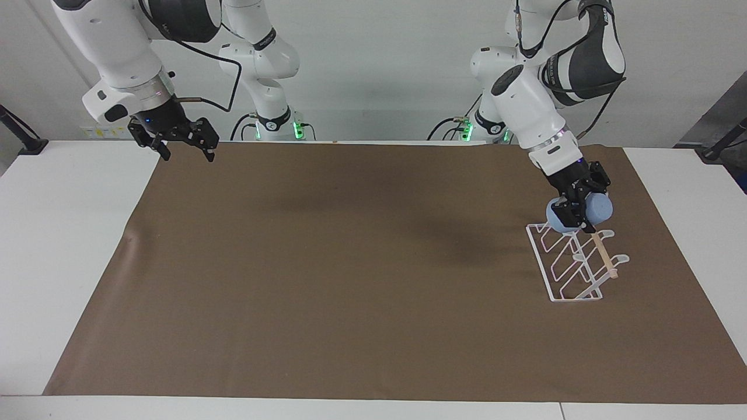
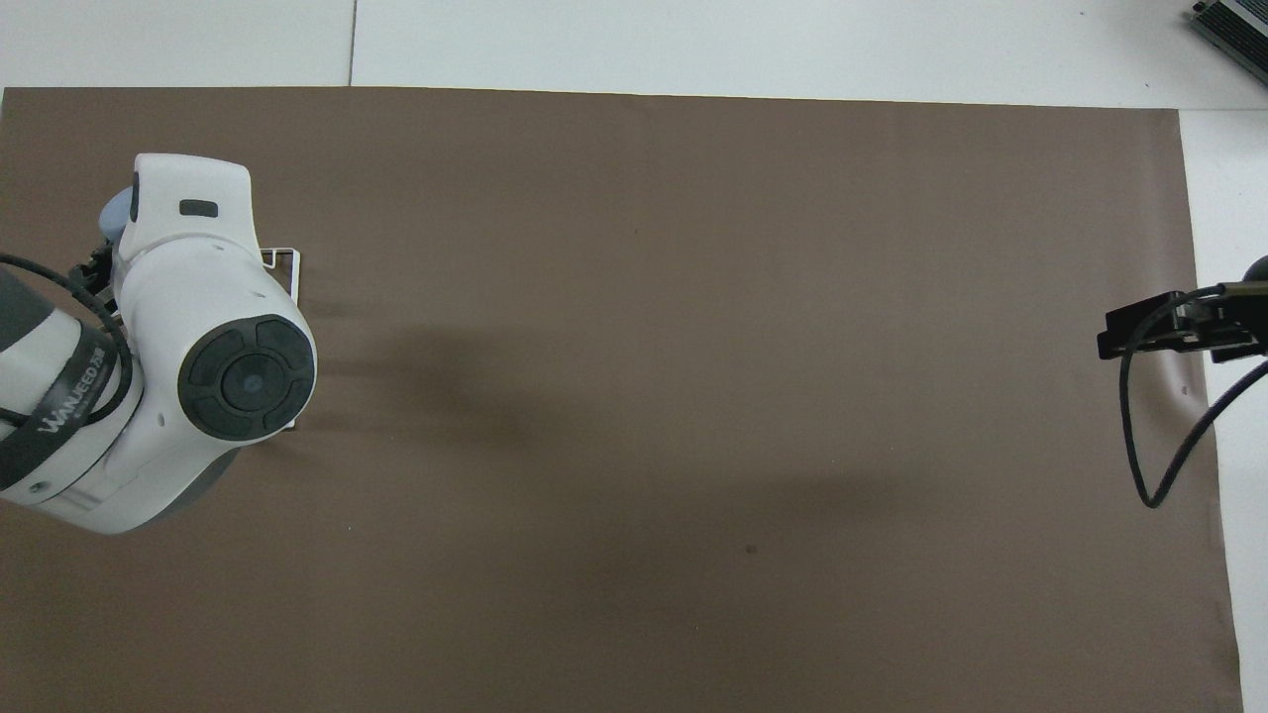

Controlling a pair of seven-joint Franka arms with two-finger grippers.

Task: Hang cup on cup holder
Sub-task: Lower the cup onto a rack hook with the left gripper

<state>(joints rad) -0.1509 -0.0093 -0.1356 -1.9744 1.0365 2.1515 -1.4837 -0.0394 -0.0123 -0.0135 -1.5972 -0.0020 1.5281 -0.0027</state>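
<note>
My left gripper (image 1: pixel 576 220) is shut on the light-blue cup (image 1: pixel 601 210), which lies on its side. It holds the cup at the end of the white wire cup holder (image 1: pixel 540 263) nearest the robots, hiding the top of its wooden rod (image 1: pixel 605 256). I cannot tell whether the cup sits on a prong. In the overhead view the left arm covers most of the rack (image 2: pixel 296 272), and only a sliver of the cup (image 2: pixel 117 213) shows. My right gripper (image 1: pixel 188 153) is open and empty, waiting in the air over the mat's edge at the right arm's end (image 2: pixel 1139 332).
A brown mat (image 1: pixel 350 262) covers most of the white table (image 1: pixel 64 233). The cup holder stands on it toward the left arm's end. A black cable (image 2: pixel 1139 446) hangs from the right arm.
</note>
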